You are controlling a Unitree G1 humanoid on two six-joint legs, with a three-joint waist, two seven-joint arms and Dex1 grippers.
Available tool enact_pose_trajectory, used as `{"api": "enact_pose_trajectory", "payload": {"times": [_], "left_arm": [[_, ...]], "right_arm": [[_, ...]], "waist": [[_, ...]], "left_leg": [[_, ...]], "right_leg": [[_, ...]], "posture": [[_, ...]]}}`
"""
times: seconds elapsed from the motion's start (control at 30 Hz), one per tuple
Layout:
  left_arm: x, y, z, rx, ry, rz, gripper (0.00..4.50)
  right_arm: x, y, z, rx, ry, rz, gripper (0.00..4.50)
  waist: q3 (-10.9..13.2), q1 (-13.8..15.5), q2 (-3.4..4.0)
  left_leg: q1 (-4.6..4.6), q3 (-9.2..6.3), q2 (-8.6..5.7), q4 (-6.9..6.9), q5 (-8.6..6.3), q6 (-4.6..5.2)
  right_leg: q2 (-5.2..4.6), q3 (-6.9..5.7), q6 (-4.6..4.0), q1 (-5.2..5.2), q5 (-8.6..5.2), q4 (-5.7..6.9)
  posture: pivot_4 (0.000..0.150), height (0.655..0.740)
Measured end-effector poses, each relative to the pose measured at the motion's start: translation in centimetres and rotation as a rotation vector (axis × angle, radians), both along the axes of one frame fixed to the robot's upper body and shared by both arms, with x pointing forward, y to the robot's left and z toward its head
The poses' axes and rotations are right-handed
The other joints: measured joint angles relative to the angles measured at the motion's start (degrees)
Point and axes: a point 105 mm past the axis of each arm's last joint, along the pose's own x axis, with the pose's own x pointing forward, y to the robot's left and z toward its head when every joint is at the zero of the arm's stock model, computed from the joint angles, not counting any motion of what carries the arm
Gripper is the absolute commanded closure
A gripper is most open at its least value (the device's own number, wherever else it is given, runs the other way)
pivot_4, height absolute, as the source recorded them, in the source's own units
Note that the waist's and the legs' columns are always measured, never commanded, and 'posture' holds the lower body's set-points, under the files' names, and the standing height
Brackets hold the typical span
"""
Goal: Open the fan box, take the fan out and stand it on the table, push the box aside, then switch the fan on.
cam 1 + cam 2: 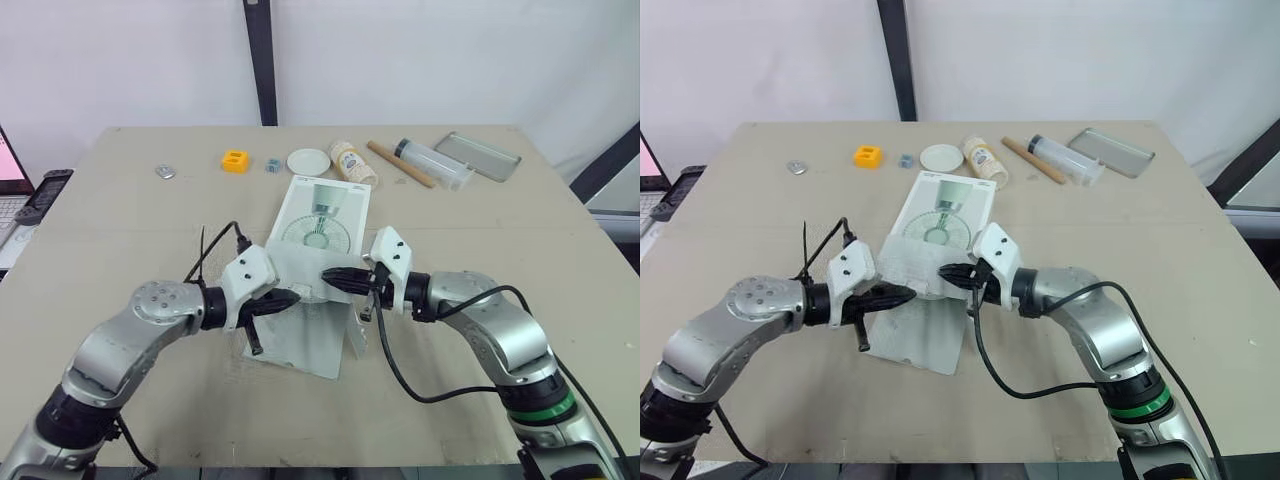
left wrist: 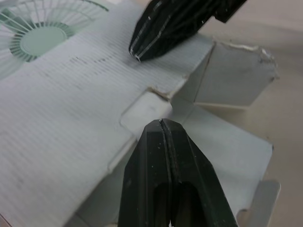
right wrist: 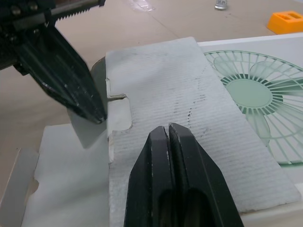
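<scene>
The white fan box (image 1: 325,215), printed with a green fan, lies flat in the middle of the table. Its near end is open, with the lid flap (image 3: 180,94) raised and side flaps (image 1: 355,335) spread on the table. My left gripper (image 1: 292,297) is shut, its tip at the lid flap's tab (image 2: 147,111), with nothing between the fingers. My right gripper (image 1: 328,277) is also shut and points at the top of the lid flap from the other side. The two tips face each other a short way apart. The fan itself is hidden.
Along the far side lie a small grey piece (image 1: 165,172), an orange block (image 1: 234,160), a white round lid (image 1: 308,161), a lying bottle (image 1: 352,161), a wooden stick (image 1: 400,163), a clear tube (image 1: 433,163) and a metal tray (image 1: 478,156). A black device (image 1: 42,195) sits at the left edge.
</scene>
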Motion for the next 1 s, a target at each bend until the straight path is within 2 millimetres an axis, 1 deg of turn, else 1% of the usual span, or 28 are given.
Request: {"api": "enact_pose_trajectory", "payload": {"times": [0.13, 0.3, 0.37, 0.47, 0.5, 0.6, 0.63, 0.67, 0.77, 0.9, 1.0], "left_arm": [[0.0, 0.5, -0.3, 0.023, 0.013, 0.003, 4.5], [0.0, 1.5, -0.3, 0.072, 0.018, 0.007, 4.5], [0.0, 2.1, -0.1, 0.085, 0.018, 0.016, 4.5], [0.2, 4.0, -0.1, 0.13, 0.027, 0.054, 4.5], [0.3, 4.4, 0.0, 0.131, 0.028, 0.065, 4.5], [0.8, 5.1, 0.1, 0.125, 0.028, 0.101, 4.5], [1.4, 5.7, 0.3, 0.11, 0.02, 0.15, 4.5], [1.7, 5.9, 0.3, 0.105, 0.017, 0.17, 4.5], [2.9, 6.1, 0.4, 0.062, -0.003, 0.24, 4.5], [3.8, 6.3, -0.2, 0.031, -0.001, 0.31, 4.5], [4.5, 6.2, -0.7, -0.007, -0.006, 0.362, 4.5]], "right_arm": [[0.0, 0.1, 0.0, 0.003, -0.001, -0.001, 4.44], [0.0, 0.1, 0.0, 0.003, -0.002, -0.002, 4.44], [0.0, 0.1, 0.0, 0.003, -0.002, -0.002, 4.44], [0.0, 0.1, 0.0, 0.003, -0.001, -0.002, 4.44], [0.0, 0.1, 0.0, 0.003, -0.001, -0.003, 4.44], [0.0, 0.0, 0.0, 0.002, 0.0, -0.004, 4.44], [0.0, 0.1, 0.0, 0.002, 0.0, -0.004, 4.44], [0.0, 0.0, 0.0, 0.002, 0.0, -0.004, 4.44], [0.0, 0.0, 0.0, 0.003, 0.0, -0.005, 4.44], [0.0, 0.0, 0.0, 0.003, 0.0, -0.005, 4.44], [0.0, 0.0, 0.0, 0.003, 0.0, -0.005, 4.44]], "waist": [[0.0, 0.03, -0.01], [0.01, 0.01, 0.0], [0.01, 0.01, 0.0], [0.01, 0.0, 0.01], [0.01, 0.01, 0.01], [0.01, 0.01, 0.01], [0.01, 0.01, 0.01], [0.01, 0.01, 0.01], [0.01, 0.02, 0.01], [0.01, 0.02, 0.0], [0.01, 0.02, -0.01]], "left_leg": [[-0.01, -0.01, -0.01, 0.0, -0.01, 0.01], [-0.01, -0.01, 0.0, -0.01, -0.01, 0.01], [-0.01, -0.01, 0.0, -0.01, -0.01, 0.01], [-0.01, -0.02, 0.0, -0.02, -0.01, 0.01], [-0.01, -0.02, -0.01, -0.02, -0.01, 0.02], [-0.01, -0.03, -0.01, -0.02, -0.01, 0.02], [-0.01, -0.04, -0.01, -0.02, -0.01, 0.02], [-0.01, -0.04, 0.0, -0.02, -0.01, 0.02], [-0.01, -0.04, -0.02, -0.01, -0.01, 0.02], [-0.03, -0.05, -0.01, -0.01, -0.01, 0.02], [-0.03, -0.05, -0.01, 0.0, -0.01, 0.01]], "right_leg": [[0.0, -0.02, 0.0, 0.0, 0.0, 0.0], [-0.01, -0.01, 0.0, -0.01, 0.0, 0.0], [-0.01, -0.01, 0.0, -0.01, 0.0, 0.0], [-0.01, -0.02, 0.0, -0.03, 0.0, 0.0], [-0.01, -0.02, 0.0, -0.02, 0.0, 0.0], [0.0, -0.04, 0.0, -0.01, 0.0, 0.0], [-0.01, -0.04, 0.0, -0.02, 0.0, 0.0], [0.0, -0.04, 0.0, -0.02, 0.0, 0.0], [0.0, -0.05, 0.0, -0.01, 0.0, 0.0], [-0.02, -0.05, 0.0, -0.02, 0.0, 0.0], [-0.06, -0.05, 0.0, -0.03, 0.0, 0.0]], "posture": [[0.15, 0.74], [0.15, 0.74], [0.15, 0.74], [0.15, 0.74], [0.15, 0.74], [0.15, 0.74], [0.15, 0.74], [0.15, 0.74], [0.15, 0.74], [0.15, 0.74], [0.15, 0.74]]}}
